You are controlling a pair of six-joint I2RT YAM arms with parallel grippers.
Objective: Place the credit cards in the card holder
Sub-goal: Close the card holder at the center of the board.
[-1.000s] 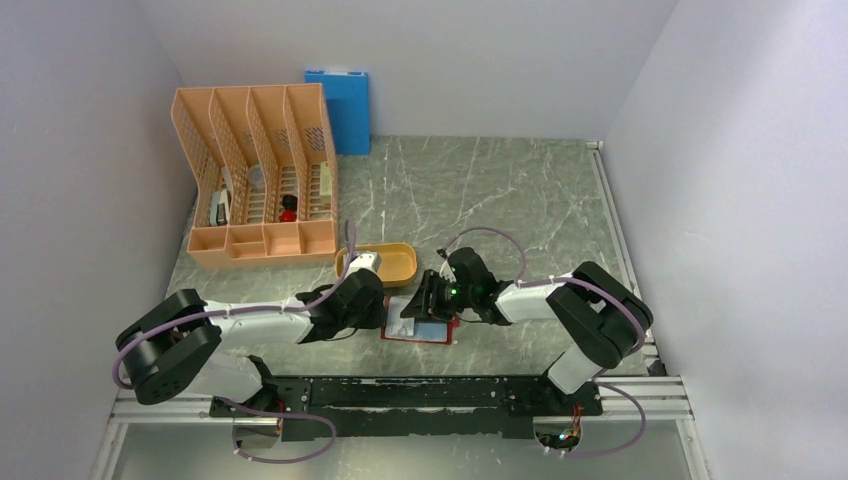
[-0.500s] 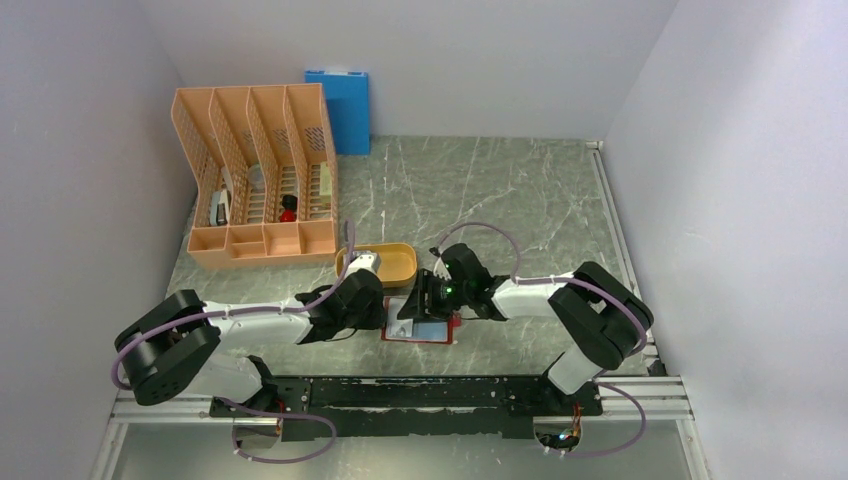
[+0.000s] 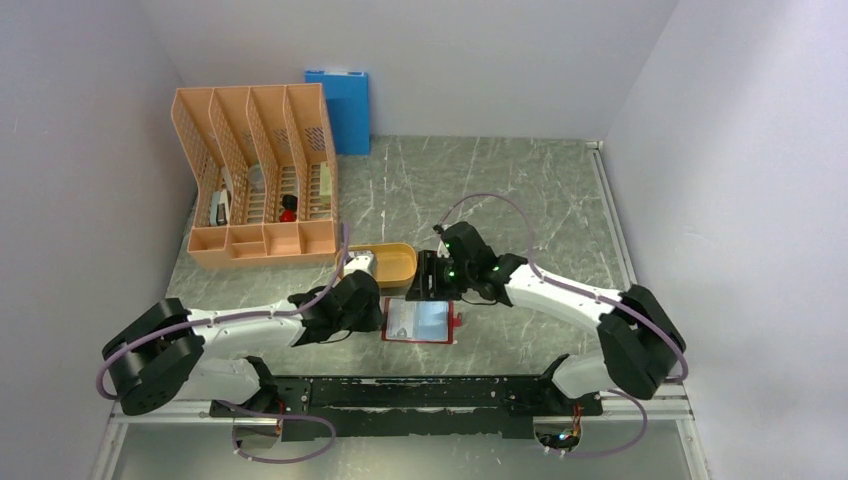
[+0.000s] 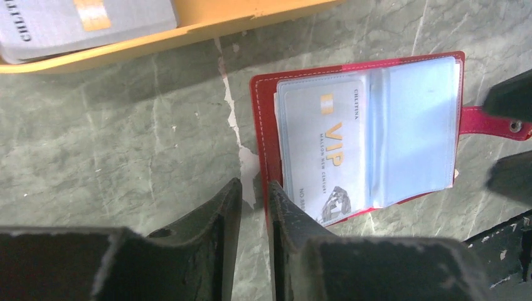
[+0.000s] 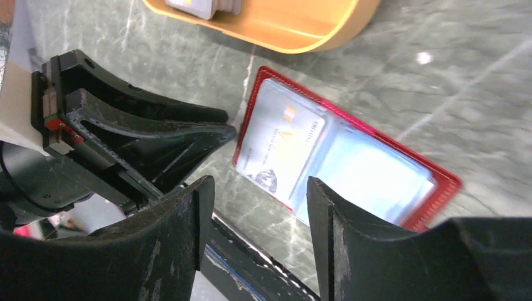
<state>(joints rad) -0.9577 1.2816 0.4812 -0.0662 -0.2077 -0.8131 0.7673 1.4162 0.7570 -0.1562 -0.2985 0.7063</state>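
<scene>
The dark red card holder (image 4: pixel 263 125) lies open on the table, also in the top view (image 3: pixel 418 322) and right wrist view (image 5: pixel 439 182). A pale VIP credit card (image 4: pixel 320 147) sits in its left pocket, also in the right wrist view (image 5: pixel 282 147); the right blue-grey pocket (image 4: pixel 414 132) looks empty. More grey credit cards (image 4: pixel 81 22) lie in the orange tray (image 4: pixel 188 31). My left gripper (image 4: pixel 254 188) is shut to a narrow gap, its right fingertip on the holder's left edge. My right gripper (image 5: pixel 258 185) is open and empty, above the holder's far edge.
The orange oval tray (image 3: pixel 400 268) stands just behind the holder. An orange file rack (image 3: pixel 255 180) and a blue folder (image 3: pixel 340 105) stand at the back left. The holder's red tab (image 4: pixel 495 122) points right. The black rail (image 3: pixel 420 395) runs along the near edge.
My right gripper has lifted off the holder and drawn back toward the tray, uncovering the pockets. My left gripper has stayed at the holder's left edge.
</scene>
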